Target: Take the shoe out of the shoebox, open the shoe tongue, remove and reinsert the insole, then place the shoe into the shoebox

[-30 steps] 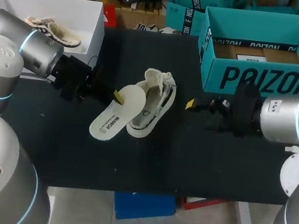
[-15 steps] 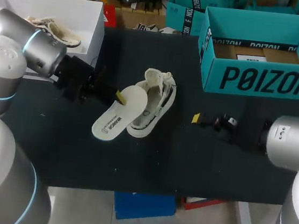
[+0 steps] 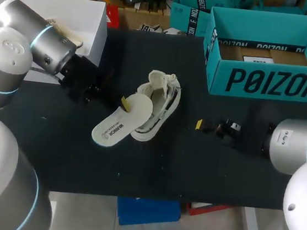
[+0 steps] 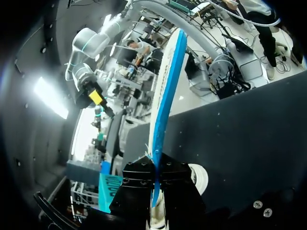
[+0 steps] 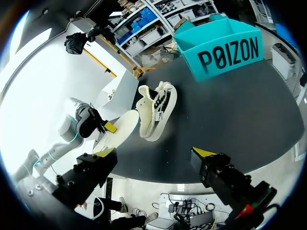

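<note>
Two boxes sit at the far corners of the black table [image 3: 152,170], with the shoe between them. At the left is a white box [image 3: 89,19]; my left arm covers much of it, and only a sliver of something pale [image 3: 77,43] shows inside. My left gripper [image 3: 124,103] is pinched tight on the rim of the insole [image 3: 121,119], both fingers pressing its thin edge. The insole is white on top with dark print near the heel. Seen edge-on from the left wrist [image 4: 165,96], its other face is bright blue. The whole insole is held up in the air, clear of the table and the shoe [image 3: 157,107].

The shoe stands upright in the middle of the table, outside either box. It is cream with black trim and a pale sole, and its tongue and collar are splayed open toward the far edge. To its right, well apart from it, my right gripper [image 5: 154,153] hangs well above the table with its jaws spread wide and nothing between them.

At the far right stands the teal shoebox [image 3: 268,83], lid off. Inside I see a brown cardboard floor with a white slip [image 3: 258,59] on it.
</note>
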Available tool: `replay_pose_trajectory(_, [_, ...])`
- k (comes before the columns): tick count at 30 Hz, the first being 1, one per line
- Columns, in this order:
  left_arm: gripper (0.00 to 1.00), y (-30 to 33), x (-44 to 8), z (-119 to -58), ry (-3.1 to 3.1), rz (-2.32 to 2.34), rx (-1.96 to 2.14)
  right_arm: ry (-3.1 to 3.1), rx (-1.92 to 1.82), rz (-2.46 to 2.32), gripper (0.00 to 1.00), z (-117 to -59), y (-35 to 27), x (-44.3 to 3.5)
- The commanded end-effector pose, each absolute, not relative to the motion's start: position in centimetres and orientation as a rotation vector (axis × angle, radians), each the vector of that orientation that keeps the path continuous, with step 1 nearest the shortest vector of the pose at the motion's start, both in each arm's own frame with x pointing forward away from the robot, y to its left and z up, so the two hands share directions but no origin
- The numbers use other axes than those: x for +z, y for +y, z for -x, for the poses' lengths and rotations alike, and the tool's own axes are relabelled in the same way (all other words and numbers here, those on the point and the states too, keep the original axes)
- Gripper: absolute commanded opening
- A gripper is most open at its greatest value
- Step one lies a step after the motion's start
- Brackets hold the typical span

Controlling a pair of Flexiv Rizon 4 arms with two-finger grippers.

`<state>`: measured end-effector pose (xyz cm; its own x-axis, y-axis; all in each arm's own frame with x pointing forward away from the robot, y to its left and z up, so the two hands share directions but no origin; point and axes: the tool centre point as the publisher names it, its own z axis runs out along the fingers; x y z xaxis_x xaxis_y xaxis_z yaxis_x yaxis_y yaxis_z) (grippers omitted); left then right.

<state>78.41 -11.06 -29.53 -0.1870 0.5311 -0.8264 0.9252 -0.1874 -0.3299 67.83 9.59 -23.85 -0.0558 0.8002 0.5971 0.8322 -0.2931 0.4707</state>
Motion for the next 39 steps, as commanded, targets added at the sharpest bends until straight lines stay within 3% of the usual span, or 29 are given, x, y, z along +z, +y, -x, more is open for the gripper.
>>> replay_pose_trajectory(1, [0.00, -11.1, -29.7, -79.2, 1.701, -1.744, -1.374, -1.860, -1.283, 2.239, 1.00, -67.7, 10.4, -24.0])
replay_pose_trajectory(39, [0.00, -13.9, -34.8, -83.8, 1.827, -1.841, -1.343, -1.860, -1.283, 2.239, 1.00, -67.7, 10.4, -24.0])
